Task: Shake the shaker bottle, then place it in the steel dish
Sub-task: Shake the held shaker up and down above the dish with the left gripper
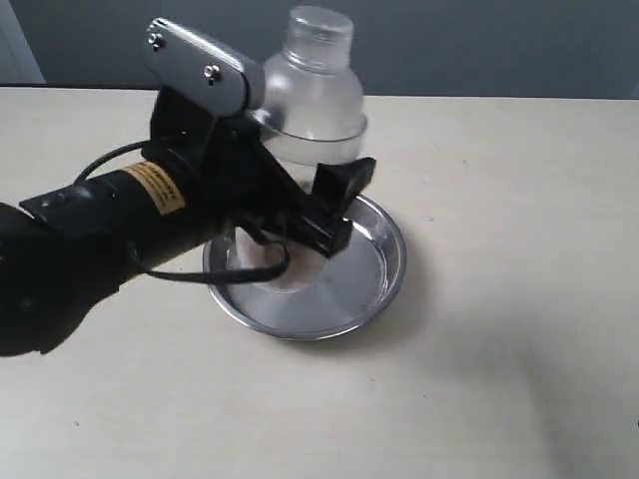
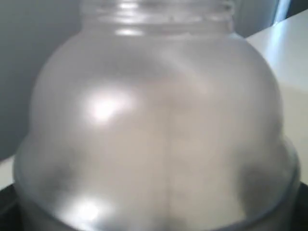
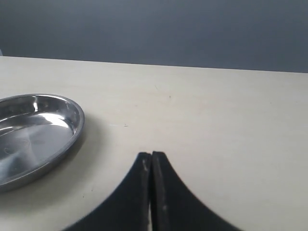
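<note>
Above the pale surface (image 1: 519, 299), my left pincer (image 1: 318, 195) clasps the shaker bottle (image 1: 312, 95) upright over the steel dish (image 1: 377, 274), while my right pincer (image 3: 151, 162) is pinched together, empty.

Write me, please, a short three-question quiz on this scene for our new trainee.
1. True or false: the right end effector is shut and empty.
2. What grips the shaker bottle? A the left end effector; B the right one; C neither.
3. Fill in: the bottle is held over the steel ____.
Key: 1 true; 2 A; 3 dish, meaning the steel dish.
</note>
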{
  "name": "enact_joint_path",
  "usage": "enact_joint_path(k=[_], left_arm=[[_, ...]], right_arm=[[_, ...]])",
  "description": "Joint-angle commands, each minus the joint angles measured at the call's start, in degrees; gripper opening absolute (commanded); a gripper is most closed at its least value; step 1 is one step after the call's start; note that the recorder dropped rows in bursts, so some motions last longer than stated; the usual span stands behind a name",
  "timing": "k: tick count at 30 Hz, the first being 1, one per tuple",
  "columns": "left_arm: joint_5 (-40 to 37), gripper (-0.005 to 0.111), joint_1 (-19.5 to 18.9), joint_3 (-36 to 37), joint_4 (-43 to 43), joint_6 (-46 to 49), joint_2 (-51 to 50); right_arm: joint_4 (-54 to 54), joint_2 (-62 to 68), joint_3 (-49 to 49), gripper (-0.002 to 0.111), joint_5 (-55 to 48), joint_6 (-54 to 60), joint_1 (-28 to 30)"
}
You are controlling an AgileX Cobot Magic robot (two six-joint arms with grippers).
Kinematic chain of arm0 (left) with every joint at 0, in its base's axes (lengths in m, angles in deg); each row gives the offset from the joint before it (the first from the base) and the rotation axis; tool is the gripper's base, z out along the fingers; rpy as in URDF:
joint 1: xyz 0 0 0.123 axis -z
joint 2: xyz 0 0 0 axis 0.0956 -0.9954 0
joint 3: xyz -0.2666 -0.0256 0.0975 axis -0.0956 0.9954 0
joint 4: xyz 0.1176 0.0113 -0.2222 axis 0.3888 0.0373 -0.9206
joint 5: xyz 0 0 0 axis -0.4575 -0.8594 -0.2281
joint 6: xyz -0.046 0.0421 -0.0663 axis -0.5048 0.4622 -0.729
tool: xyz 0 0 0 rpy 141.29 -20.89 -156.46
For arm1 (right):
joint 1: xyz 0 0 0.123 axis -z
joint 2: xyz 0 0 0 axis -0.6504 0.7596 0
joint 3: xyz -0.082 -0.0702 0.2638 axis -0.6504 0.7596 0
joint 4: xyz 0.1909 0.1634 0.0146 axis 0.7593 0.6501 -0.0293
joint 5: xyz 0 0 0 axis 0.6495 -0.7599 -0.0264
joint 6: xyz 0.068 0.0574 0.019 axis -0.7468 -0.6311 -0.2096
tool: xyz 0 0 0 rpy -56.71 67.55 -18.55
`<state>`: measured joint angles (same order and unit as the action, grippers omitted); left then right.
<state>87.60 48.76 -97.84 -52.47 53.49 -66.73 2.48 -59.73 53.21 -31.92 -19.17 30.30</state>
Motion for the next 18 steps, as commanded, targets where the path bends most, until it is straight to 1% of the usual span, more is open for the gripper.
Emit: enact_joint_path(k=[1,2,3,4,5,6,7,8,9,10,11,12,13,14,15,16,18], left_arm=[[2.4,0.000,-0.6,0.8,-9.6,5.4,1.5],[2.6,0.000,-0.9,3.0,-13.7,5.3,-1.7],[4.7,0.000,-0.3,2.7,-10.9,4.1,-1.2],[14.9,0.000,1.9,0.2,-1.3,3.2,2.9],[18.2,0.000,2.6,-1.3,1.0,3.6,4.7],[11.3,0.000,2.3,-3.4,-1.0,8.6,7.7],[8.2,0.000,1.2,-2.9,-6.0,9.3,7.1],[6.3,0.000,-0.4,-0.6,-13.5,10.0,4.0],[6.3,0.000,-1.6,1.2,-16.5,9.6,1.1],[6.9,0.000,-2.0,2.8,-17.9,7.7,-2.0],[8.4,0.000,-1.7,3.2,-15.7,4.7,-2.8],[10.6,0.000,-0.9,3.0,-9.0,2.0,-1.9],[20.0,0.000,1.2,0.8,3.3,-1.4,2.3],[22.2,0.000,1.9,-0.7,5.3,-1.6,3.9],[15.7,0.000,2.0,-2.9,2.1,2.1,6.2],[11.4,0.000,1.1,-2.7,-2.2,4.1,5.7],[4.5,0.000,-1.2,0.1,-12.6,6.6,0.6]], right_arm=[[-0.3,-0.2,0.1,-0.001,0.7,0.1,0.0],[-0.3,-0.2,0.1,-0.001,0.7,0.1,0.0],[-0.3,-0.2,0.1,-0.001,0.7,0.1,0.0],[-0.3,-0.2,0.1,-0.001,0.7,0.1,0.0],[-0.3,-0.2,0.1,-0.001,0.7,0.1,0.0],[-0.3,-0.2,0.1,-0.001,0.7,0.1,0.0],[-0.3,-0.2,0.1,-0.001,0.7,0.1,0.0],[-0.3,-0.2,0.1,-0.001,0.7,0.1,0.0],[-0.3,-0.2,0.1,-0.001,0.7,0.1,0.0],[-0.3,-0.2,0.1,-0.001,0.7,0.1,0.0],[-0.3,-0.2,0.1,-0.001,0.7,0.1,0.0],[-0.3,-0.2,0.1,-0.001,0.7,0.1,0.0],[-0.3,-0.2,0.1,-0.001,0.7,0.1,0.0],[-0.3,-0.2,0.1,-0.001,0.7,0.1,0.0],[-0.3,-0.2,0.1,-0.001,0.7,0.1,0.0],[-0.3,-0.2,0.1,-0.001,0.7,0.1,0.0],[-0.3,-0.2,0.1,-0.001,0.7,0.1,0.0]])
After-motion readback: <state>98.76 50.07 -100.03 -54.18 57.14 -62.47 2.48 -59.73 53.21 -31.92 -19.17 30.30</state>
